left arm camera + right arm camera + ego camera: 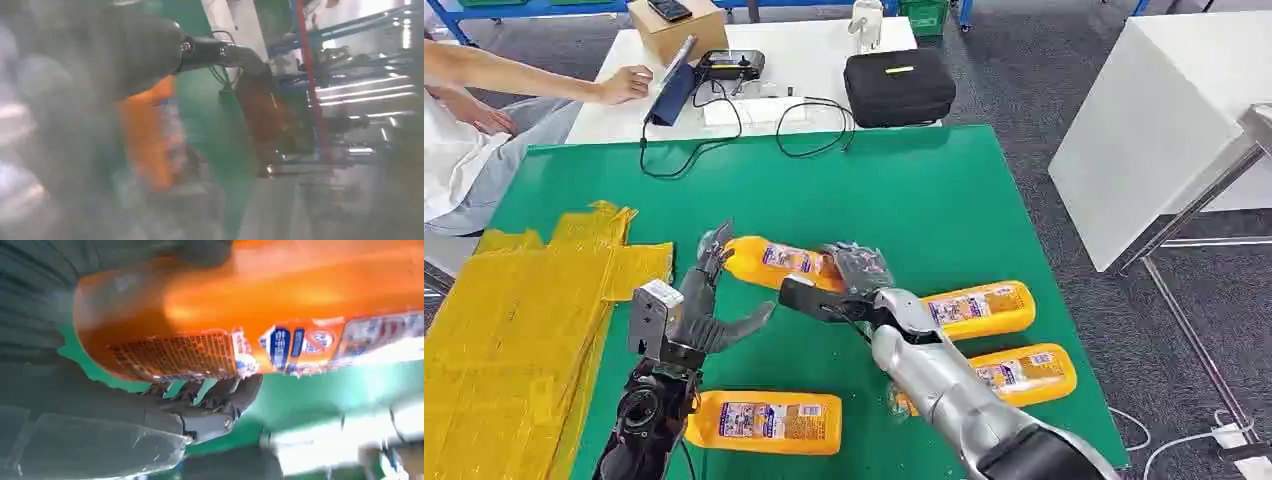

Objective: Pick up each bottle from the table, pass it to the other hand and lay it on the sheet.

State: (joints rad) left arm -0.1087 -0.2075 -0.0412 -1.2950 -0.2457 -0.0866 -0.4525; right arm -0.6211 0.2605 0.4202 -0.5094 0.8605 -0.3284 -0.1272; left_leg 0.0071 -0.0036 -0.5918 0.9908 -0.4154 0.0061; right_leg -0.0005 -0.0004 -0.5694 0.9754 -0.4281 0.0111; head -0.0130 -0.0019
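Mid-handover over the green bench point(944, 190). Right robot hand point(849, 285) grips the orange bottle point(779, 262) by its base end, held off the bench with the neck pointing toward 9 o'clock; right wrist view confirms fingers point(220, 395) wrapped under the bottle body. Left robot hand point(709, 305) is spread, nothing in it, fingertips right at the bottle's neck end, can't tell if they touch yet. Left wrist view is too blurred to settle that. Yellow sheet point(519, 320) lies at 9 o'clock from the hands. Three more bottles still on the bench: one at 6 o'clock point(764, 422) under the left arm, two at 3–4 o'clock beside the right forearm point(979, 308) point(1024, 372). Risks, as I judge them: right releases before left closes, so the bottle drops and rolls; left only catches the tapered neck, so it pivots out of the grasp on the way to the sheet; right forearm sits close over the two bottles beside it, so pulling back low could knock them. A person's arm point(534, 80) is at 11 o'clock, well apart from the handover.
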